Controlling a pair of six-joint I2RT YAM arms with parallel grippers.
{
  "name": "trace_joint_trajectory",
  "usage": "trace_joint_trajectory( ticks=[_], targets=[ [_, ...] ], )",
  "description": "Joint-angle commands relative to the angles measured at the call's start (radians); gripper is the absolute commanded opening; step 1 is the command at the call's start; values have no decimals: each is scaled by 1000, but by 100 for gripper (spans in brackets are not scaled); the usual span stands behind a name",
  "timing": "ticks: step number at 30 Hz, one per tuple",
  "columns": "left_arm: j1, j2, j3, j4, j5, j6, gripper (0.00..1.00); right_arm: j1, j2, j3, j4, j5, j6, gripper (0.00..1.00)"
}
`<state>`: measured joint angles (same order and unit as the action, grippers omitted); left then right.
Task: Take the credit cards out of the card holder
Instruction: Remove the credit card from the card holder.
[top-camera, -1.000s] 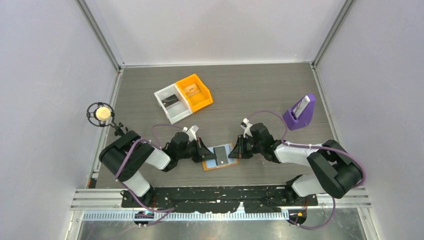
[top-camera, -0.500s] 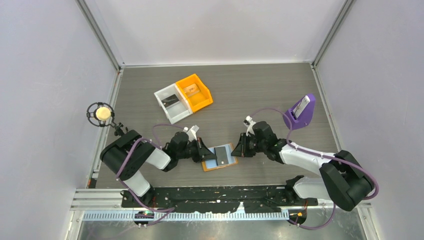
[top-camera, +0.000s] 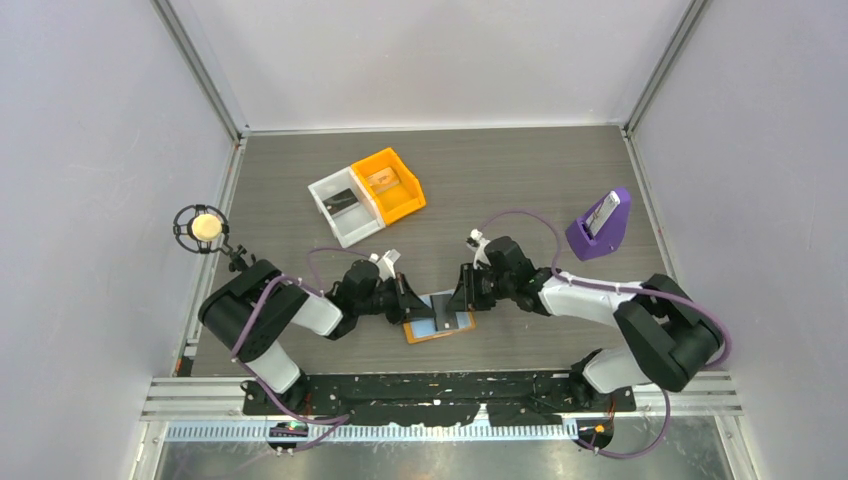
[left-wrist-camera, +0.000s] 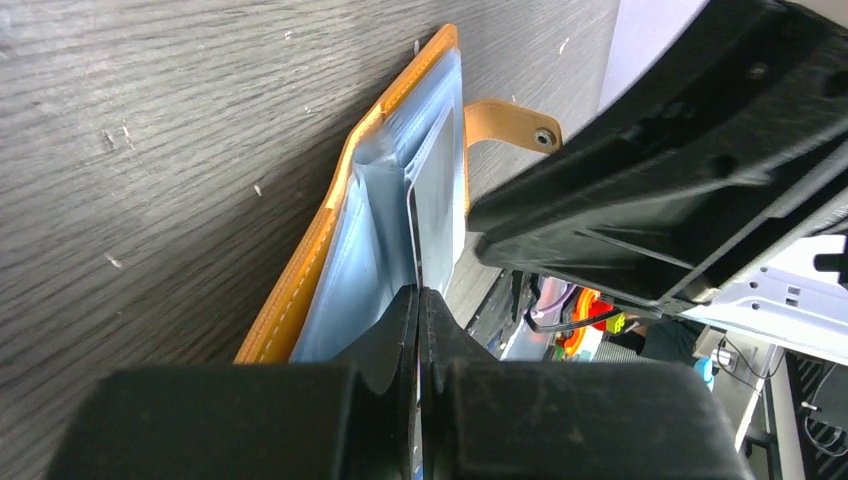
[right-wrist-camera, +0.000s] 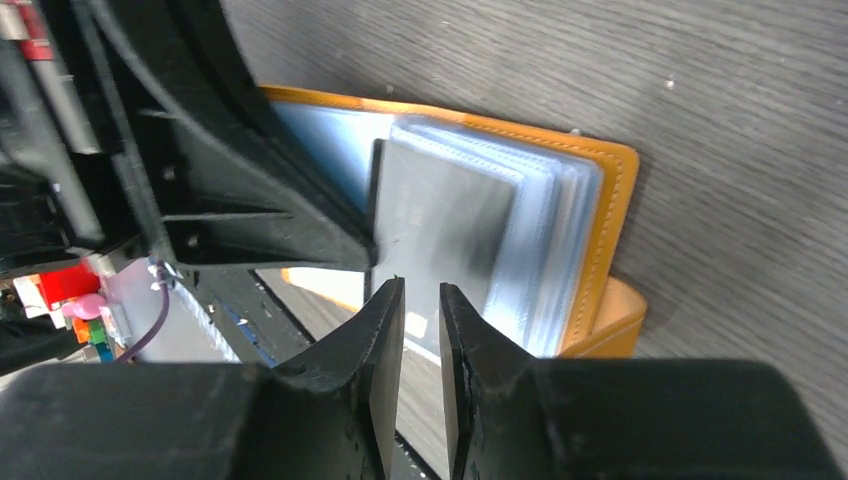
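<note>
- The card holder (top-camera: 440, 321) lay open on the bench (top-camera: 500, 170), near the front edge and between both arms, with its blue pockets facing up.
- The left hand (left-wrist-camera: 418, 300) was closed tight with its tips against a blue pocket's edge. Whether it pinched a leaf could not be told.
- The right hand (right-wrist-camera: 420, 300) hung over a grey card (right-wrist-camera: 440, 215), its fingers slightly apart and nothing between them.
- Both hands crowded the holder, nearly meeting over it.
- A white bin (top-camera: 342, 205) and an orange bin (top-camera: 390, 183) stood touching farther back, and a purple stand (top-camera: 600, 225) stood well off to the right.
</note>
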<state>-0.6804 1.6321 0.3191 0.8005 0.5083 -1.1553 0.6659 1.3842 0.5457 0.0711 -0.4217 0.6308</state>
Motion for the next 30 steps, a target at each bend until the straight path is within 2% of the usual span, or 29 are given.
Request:
trace_joint_trajectory(
  ticks=[1,4,13,23,30],
  targets=[
    [4,-55,38,-105,22,8,0,3,92,36,59,-9,-21,26],
    [4,-82,45,-199,1,57,0,2,144,43,52,9,-19,25],
    [6,-124,38,-311,-33,109,0,-2,179,16,2,91,-33,23],
    [41,-144,18,-301,1,114,0,-2,160,-11,0,114,-34,23],
    [39,-144,-26,-134,19,61,2,-2,154,-13,10,111,-25,23]
  ],
)
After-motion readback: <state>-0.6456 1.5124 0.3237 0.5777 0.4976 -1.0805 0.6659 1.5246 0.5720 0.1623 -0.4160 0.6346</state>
